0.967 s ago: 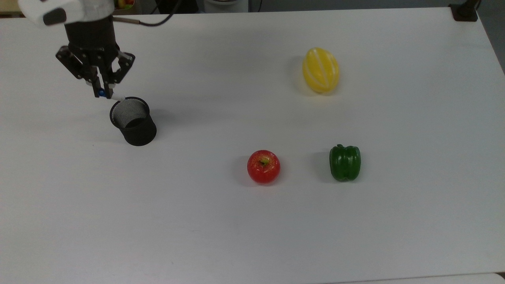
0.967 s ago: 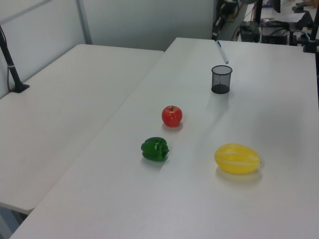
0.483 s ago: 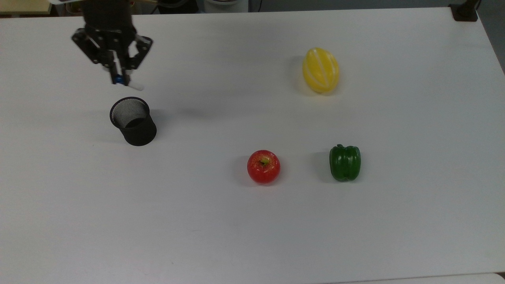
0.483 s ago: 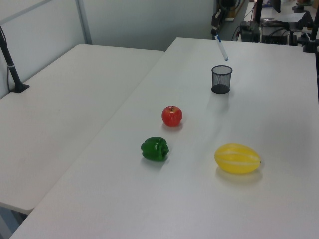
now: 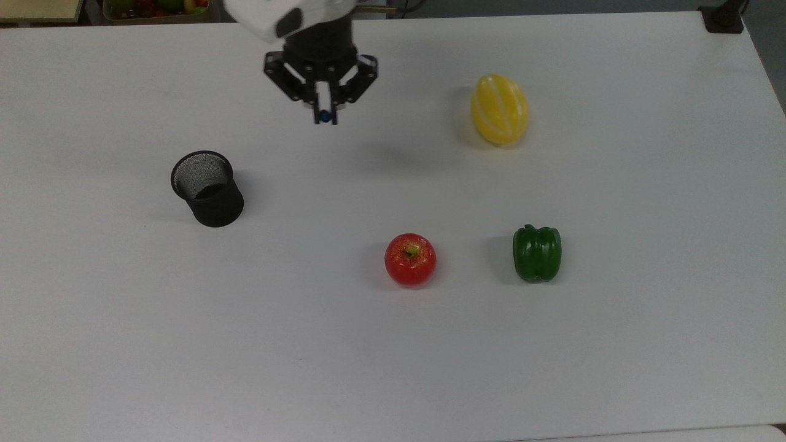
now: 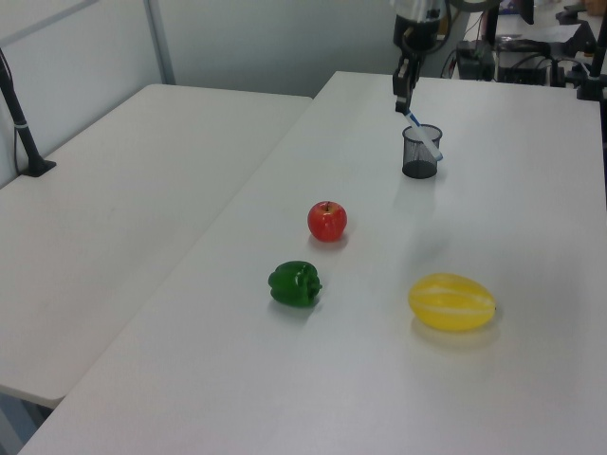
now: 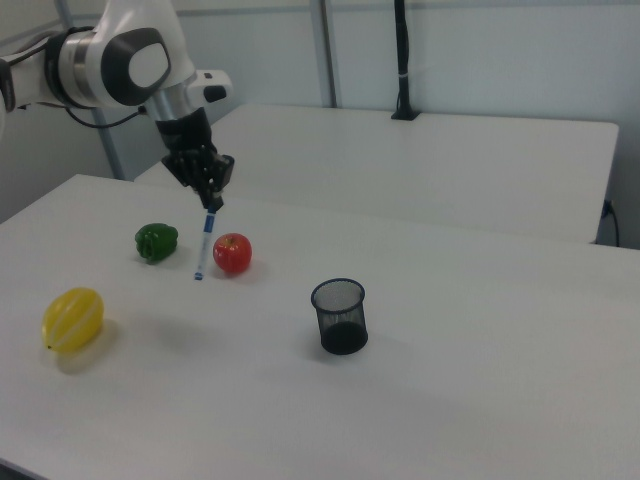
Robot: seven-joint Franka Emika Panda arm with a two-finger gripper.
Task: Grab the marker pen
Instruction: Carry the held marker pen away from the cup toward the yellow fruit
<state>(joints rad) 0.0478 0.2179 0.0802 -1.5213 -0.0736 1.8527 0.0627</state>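
I work in a robotics lab. My desk (image 5: 614, 344) is a wide, plain white one, with a second white desk (image 7: 480, 170) pushed up beside it and pale partition panels (image 6: 275, 43) behind. A black camera pole (image 7: 402, 60) is clamped to the neighbouring desk's far edge. Beyond my desk stand dark equipment stands and cables (image 6: 526, 43). Plastic fruit (image 5: 499, 109) sits spaced out like test props, and a bin of more props (image 5: 156, 8) waits at the desk's far edge.
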